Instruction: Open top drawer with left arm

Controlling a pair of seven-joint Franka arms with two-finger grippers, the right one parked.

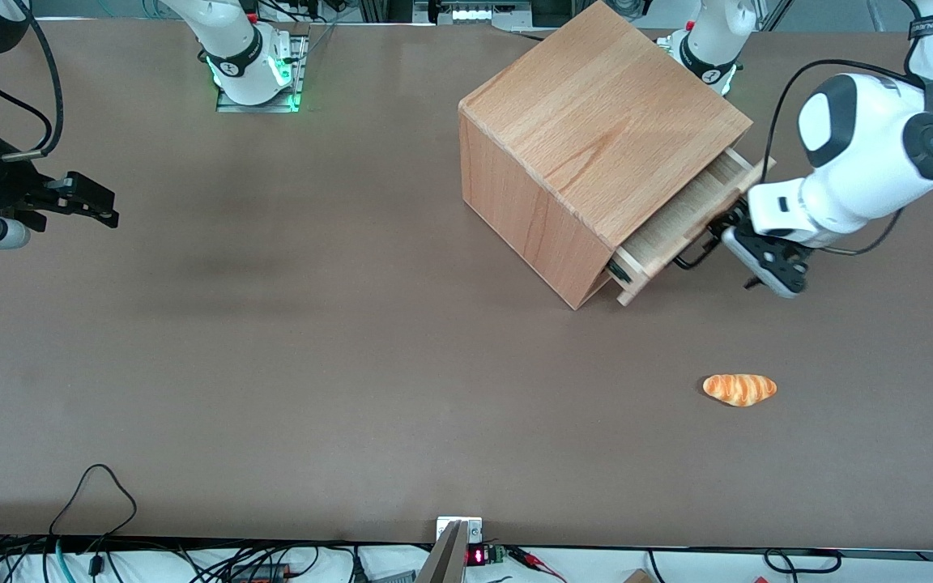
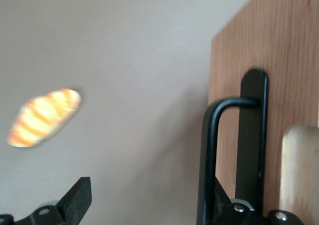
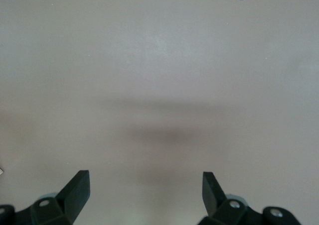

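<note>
We found the left arm (image 1: 871,162) reaching in from the working arm's end of the table (image 1: 272,364), its gripper (image 1: 746,243) right at the front of the top drawer (image 1: 681,223) of the beech cabinet (image 1: 588,146). In the left wrist view the fingers (image 2: 75,202) stood wide apart, one out over bare table, the other tucked inside the loop of the black wire handle (image 2: 212,150); the bar lay against that finger but was not clamped between the two. We could not tell from the front view how wide the fingers stood, since the wrist covered them.

The top drawer was pulled partway out of the cabinet, its pale inside showing as a narrow strip above the gripper. The cabinet sat turned at an angle on the table.

Nearer the front camera than the gripper lay a small orange-striped bread roll (image 1: 739,389), well apart from it, with open brown table between. Only the wrist view showed the handle's black mounting plate (image 2: 251,140) against the drawer front; only the front view showed the whole cabinet.
</note>
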